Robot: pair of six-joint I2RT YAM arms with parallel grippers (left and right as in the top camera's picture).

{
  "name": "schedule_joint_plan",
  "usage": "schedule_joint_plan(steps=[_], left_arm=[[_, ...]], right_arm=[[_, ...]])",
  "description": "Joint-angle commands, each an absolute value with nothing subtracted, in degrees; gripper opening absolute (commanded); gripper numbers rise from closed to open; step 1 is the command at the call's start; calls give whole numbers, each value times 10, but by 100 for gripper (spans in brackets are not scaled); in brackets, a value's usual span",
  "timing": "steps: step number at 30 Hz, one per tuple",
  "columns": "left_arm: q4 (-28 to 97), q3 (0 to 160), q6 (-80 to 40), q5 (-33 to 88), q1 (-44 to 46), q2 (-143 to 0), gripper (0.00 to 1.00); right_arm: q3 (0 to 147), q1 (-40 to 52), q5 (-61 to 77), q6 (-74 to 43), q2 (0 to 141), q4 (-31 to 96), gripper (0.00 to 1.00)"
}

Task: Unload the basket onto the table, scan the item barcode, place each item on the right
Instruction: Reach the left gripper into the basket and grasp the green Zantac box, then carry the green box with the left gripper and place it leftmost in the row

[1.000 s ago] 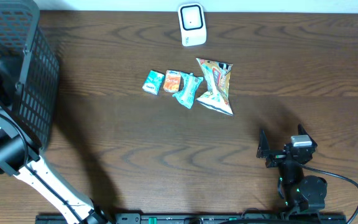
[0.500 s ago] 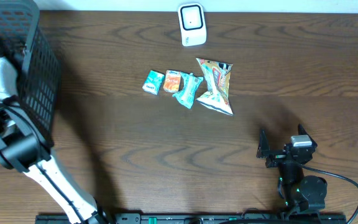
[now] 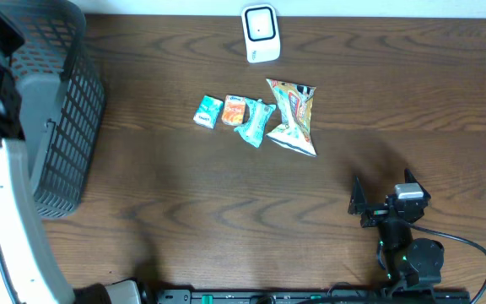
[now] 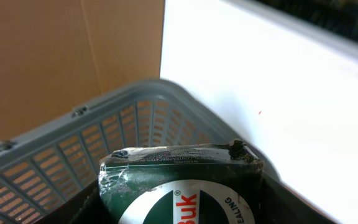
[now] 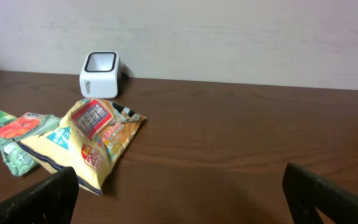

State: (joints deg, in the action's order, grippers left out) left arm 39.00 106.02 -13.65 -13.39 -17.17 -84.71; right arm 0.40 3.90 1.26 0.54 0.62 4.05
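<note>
My right arm (image 3: 412,257) sits folded low at the near edge of the table (image 3: 184,211). Its right gripper (image 3: 383,191) is spread wide with nothing in it, and it points toward the far wall. Beyond it I see a yellow snack bag (image 3: 292,116), then a teal packet (image 3: 258,121), an orange packet (image 3: 235,111) and a green sachet (image 3: 208,111) in a row. The white scanner (image 3: 261,33) is at the far edge. My left arm (image 3: 7,211) stands high on the left. The left gripper (image 4: 182,208) is clamped on a dark green packet (image 4: 179,177), with the grey basket (image 4: 61,155) rim right behind it, well apart from the scanner.
</note>
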Motion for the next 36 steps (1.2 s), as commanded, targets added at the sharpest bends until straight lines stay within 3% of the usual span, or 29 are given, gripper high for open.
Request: schedule_joint_plan(steps=[1,11,21,29,36], left_arm=[[398,1065,-153,-105,-173,-822,57],[425,1064,-192,207,-152,-830,57],[561,1063,-140,201,-3,-996,57],[557,1063,-76,197,55,-1180,57],[543,1063,-73,49,61,-1275,57]], right_arm=[[3,42,10,9,3,43,99],[3,42,10,9,3,43,99],[3,42,10,9,3,43,99],[3,42,10,9,3,43,99],[3,42,10,9,3,43,99]])
